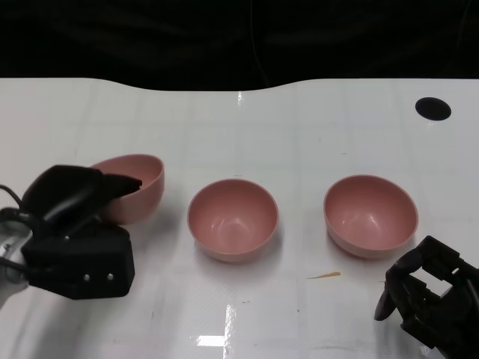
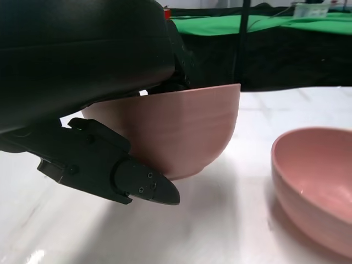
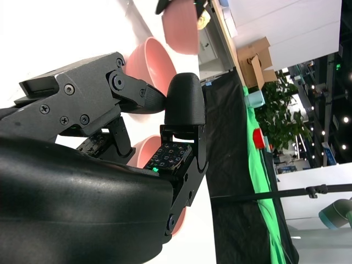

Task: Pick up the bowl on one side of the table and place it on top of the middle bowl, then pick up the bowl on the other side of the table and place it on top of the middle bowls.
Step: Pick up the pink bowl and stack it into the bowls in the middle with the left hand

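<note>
Three pink bowls stand in a row on the white table [image 1: 299, 127]. My left hand [image 1: 75, 228] grips the left bowl [image 1: 138, 187], fingers over its near rim and thumb under it. That bowl [image 2: 181, 132] is tilted away from the middle and held just off the surface. The middle bowl [image 1: 233, 218] sits upright; its rim [image 2: 319, 181] shows beside the held bowl. Farther right, the right bowl [image 1: 370, 215] stands upright. My right hand [image 1: 430, 295] hovers near the table's front, just short of the right bowl, fingers loosely bent, holding nothing.
A black round hole [image 1: 432, 108] lies at the table's far right. A small orange sliver [image 1: 325, 276] lies in front, between the middle and right bowls. A dark backdrop runs behind the far table edge.
</note>
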{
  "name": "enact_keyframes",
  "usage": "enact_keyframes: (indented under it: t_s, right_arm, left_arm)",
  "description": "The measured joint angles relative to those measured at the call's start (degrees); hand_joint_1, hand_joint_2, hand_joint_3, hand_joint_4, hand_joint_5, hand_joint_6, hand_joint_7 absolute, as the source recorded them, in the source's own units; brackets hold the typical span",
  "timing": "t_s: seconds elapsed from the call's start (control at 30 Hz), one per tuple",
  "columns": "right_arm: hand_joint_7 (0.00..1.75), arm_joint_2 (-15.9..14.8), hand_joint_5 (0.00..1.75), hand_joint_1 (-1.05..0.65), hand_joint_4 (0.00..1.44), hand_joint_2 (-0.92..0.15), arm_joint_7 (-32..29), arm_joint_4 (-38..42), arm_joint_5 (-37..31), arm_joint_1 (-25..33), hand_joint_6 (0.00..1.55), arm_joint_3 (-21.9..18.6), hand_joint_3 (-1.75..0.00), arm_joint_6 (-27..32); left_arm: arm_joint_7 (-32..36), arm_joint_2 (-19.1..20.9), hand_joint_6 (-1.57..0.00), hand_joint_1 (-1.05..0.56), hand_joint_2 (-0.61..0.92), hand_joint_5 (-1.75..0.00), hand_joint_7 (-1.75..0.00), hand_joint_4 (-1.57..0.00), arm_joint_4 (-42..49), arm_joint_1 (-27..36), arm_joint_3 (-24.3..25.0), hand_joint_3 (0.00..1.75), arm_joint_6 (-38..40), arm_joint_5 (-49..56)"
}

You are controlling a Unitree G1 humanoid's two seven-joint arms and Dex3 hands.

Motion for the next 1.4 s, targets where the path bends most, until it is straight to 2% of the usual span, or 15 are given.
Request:
enact_keyframes:
  t_s: [0.23,0.3,0.37,0.43,0.53,0.63,0.7,0.8,0.83,0.93,1.13,1.2,1.27,1.33,1.4]
  right_arm:
    - [1.28,0.00,1.62,-0.11,0.88,-0.70,0.08,0.15,0.02,-0.06,0.80,-0.15,-0.75,-0.33]
    - [1.28,0.00,1.62,-0.11,0.87,-0.70,0.11,0.17,0.02,-0.07,0.80,-0.16,-0.75,-0.33]
    - [1.27,0.00,1.62,-0.12,0.87,-0.70,0.25,0.49,0.01,-0.15,0.80,-0.17,-0.75,-0.49]
    - [1.27,0.00,1.63,-0.12,0.86,-0.70,0.39,0.83,-0.03,-0.20,0.80,-0.18,-0.74,-0.77]
    - [1.27,0.00,1.64,-0.12,0.85,-0.70,0.40,1.03,-0.04,-0.31,0.80,-0.21,-0.74,-0.94]
    - [1.27,0.00,1.64,-0.11,0.86,-0.71,0.37,1.03,-0.04,-0.36,0.80,-0.20,-0.74,-0.94]
    - [1.28,0.00,1.64,-0.10,0.87,-0.70,0.35,1.03,-0.04,-0.40,0.80,-0.20,-0.75,-0.94]
    - [1.27,0.00,1.64,-0.10,0.86,-0.70,0.23,1.09,-0.12,-0.46,0.80,-0.18,-0.75,-0.94]
    - [1.26,0.00,1.63,-0.11,0.87,-0.69,0.17,1.09,-0.15,-0.49,0.81,-0.17,-0.75,-0.94]
    - [1.24,0.00,1.62,-0.10,0.88,-0.69,-0.16,1.09,-0.18,-0.48,0.82,-0.18,-0.76,-0.93]
    - [1.23,0.01,1.61,-0.10,0.88,-0.69,-0.04,1.75,-0.16,-0.67,0.83,-0.14,-0.76,-1.37]
    - [1.23,0.04,1.59,-0.11,0.89,-0.69,0.01,1.78,-0.16,-0.82,0.83,-0.08,-0.75,-1.46]
    - [1.22,0.09,1.57,-0.11,0.90,-0.70,0.03,1.84,-0.16,-0.90,0.83,-0.05,-0.74,-1.57]
    - [1.22,0.16,1.57,-0.11,0.91,-0.69,0.03,1.85,-0.16,-0.92,0.84,-0.01,-0.73,-1.60]
    - [1.22,0.19,1.56,-0.11,0.91,-0.69,-0.10,1.84,-0.23,-0.92,0.84,0.07,-0.73,-1.60]
  left_arm:
    - [-7.39,3.39,-0.85,-0.03,0.92,-1.18,-0.97,-0.82,-13.89,4.74,2.06,0.15,1.55,-1.60]
    - [-7.96,4.06,-0.99,-0.12,0.92,-0.78,-0.52,-0.99,-16.82,5.22,2.10,0.14,1.97,-0.57]
    - [-7.94,5.20,-1.06,-0.16,0.92,-0.62,-0.33,-1.07,-19.98,4.92,1.77,0.13,1.61,2.25]
    - [-7.96,5.56,-1.01,-0.17,0.92,-1.06,-0.59,-0.90,-22.05,4.12,1.33,0.10,1.48,4.50]
    - [-9.19,5.50,-0.81,-0.18,0.92,-1.36,-1.03,-0.78,-24.25,3.02,0.86,0.10,1.86,6.45]
    - [-10.69,4.77,-0.82,-0.20,0.92,-1.37,-1.03,-0.79,-25.12,1.55,-0.05,0.11,2.55,8.04]
    - [-10.63,4.11,-0.76,-0.20,0.92,-1.50,-1.19,-0.75,-24.92,0.65,-0.58,0.11,2.20,8.47]
    - [-10.30,2.27,-0.80,-0.22,0.92,-1.25,-1.01,-0.83,-23.00,-1.15,-1.44,0.17,0.34,8.57]
    - [-10.29,1.72,-0.85,-0.23,0.92,-1.14,-0.85,-0.87,-22.32,-1.61,-1.84,0.19,-0.12,8.59]
    - [-10.29,0.40,-0.96,-0.27,0.92,-1.01,-0.62,-0.93,-21.02,-2.78,-3.01,0.23,-0.48,9.11]
    - [-9.26,-1.83,-0.69,-0.30,0.92,-1.40,-1.29,-0.80,-18.91,-5.22,-4.40,0.27,-0.87,10.93]
    - [-9.07,-2.48,-0.80,-0.31,0.92,-1.11,-0.96,-0.89,-18.40,-5.63,-4.78,0.29,-0.90,11.02]
    - [-9.06,-3.10,-0.98,-0.30,0.92,-0.59,-0.49,-1.07,-17.79,-5.70,-5.27,0.27,-0.88,11.11]
    - [-9.06,-3.56,-1.07,-0.28,0.92,-0.33,-0.23,-1.19,-17.43,-5.71,-5.70,0.21,-0.75,11.23]
    - [-9.06,-4.07,-1.12,-0.27,0.92,-0.27,-0.15,-1.24,-17.21,-5.79,-5.82,0.18,-0.59,11.32]
